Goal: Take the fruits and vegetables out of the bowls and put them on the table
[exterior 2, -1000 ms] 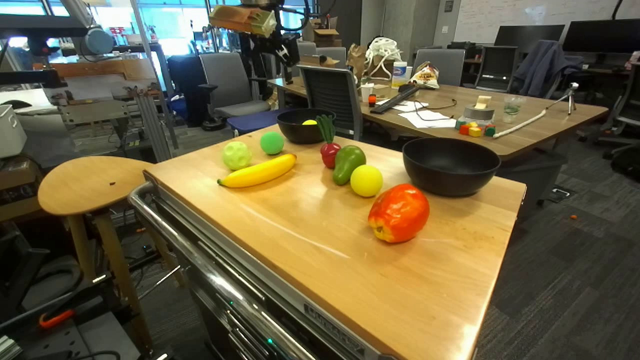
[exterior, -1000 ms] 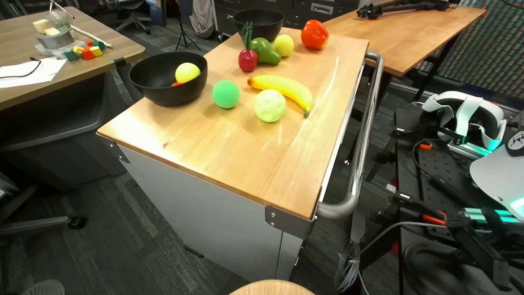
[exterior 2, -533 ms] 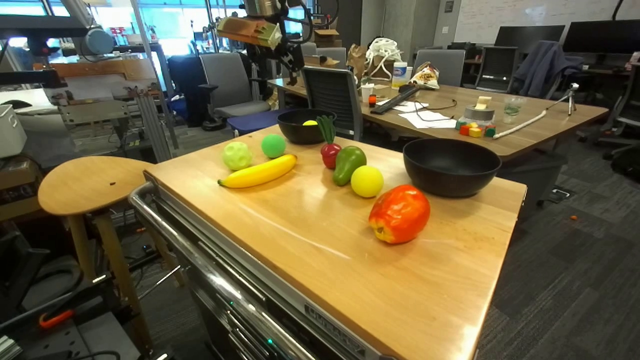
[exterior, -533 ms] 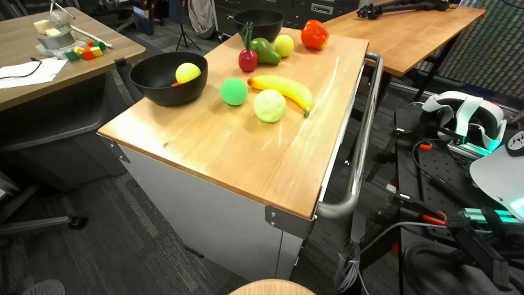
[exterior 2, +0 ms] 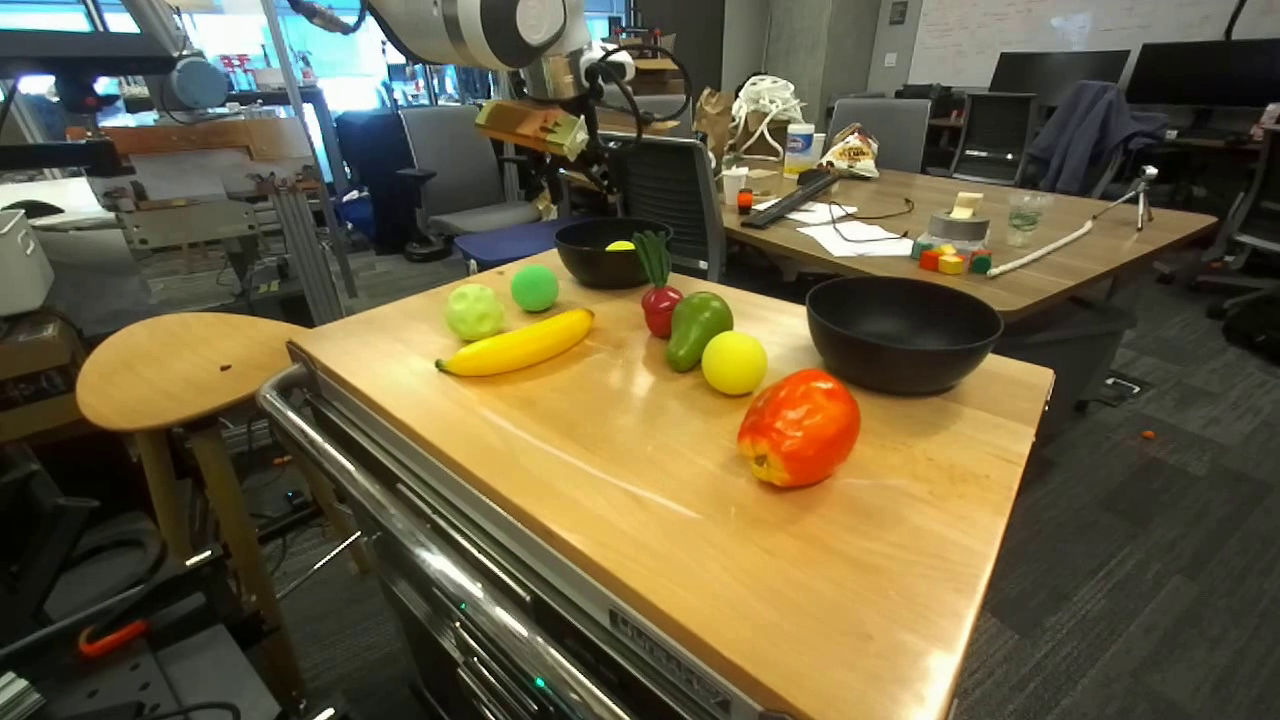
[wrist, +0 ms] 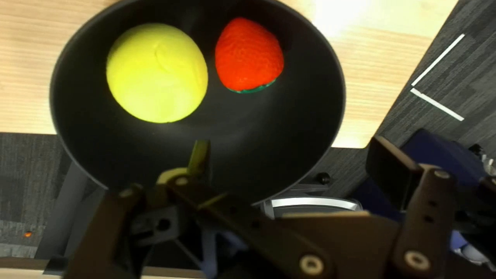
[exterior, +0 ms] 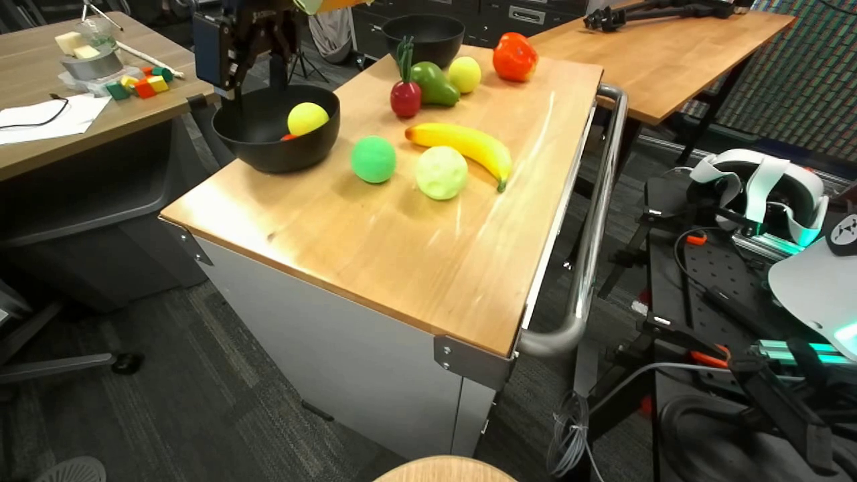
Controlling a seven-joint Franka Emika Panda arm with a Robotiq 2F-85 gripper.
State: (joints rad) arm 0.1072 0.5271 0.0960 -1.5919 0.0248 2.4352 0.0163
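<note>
A black bowl [exterior: 278,150] holds a yellow ball [exterior: 307,118] and a red strawberry; the strawberry [wrist: 248,56] shows fully in the wrist view, beside the yellow ball [wrist: 157,73]. My gripper [exterior: 254,84] is open and empty. It hangs over the far-left side of that bowl in an exterior view; in the wrist view its fingers [wrist: 296,162] are wide apart at the bowl's edge. Another black bowl [exterior 2: 900,345] shows a bare inside. On the wooden tabletop lie a banana [exterior 2: 520,343], a red radish [exterior 2: 660,308], a green avocado [exterior 2: 698,330] and a red-orange pepper [exterior 2: 800,428].
A green ball [exterior: 373,159] and a pale green ball [exterior: 441,173] lie near the bowl. Another yellow ball [exterior 2: 734,362] lies by the avocado. A metal rail [exterior: 596,221] runs along the cart's side. A brown desk [exterior 2: 1100,240] stands behind.
My gripper has come down and over the bowl, entering an exterior view. The green ball has rolled a little, first towards the banana, then back. The other objects have not moved.
</note>
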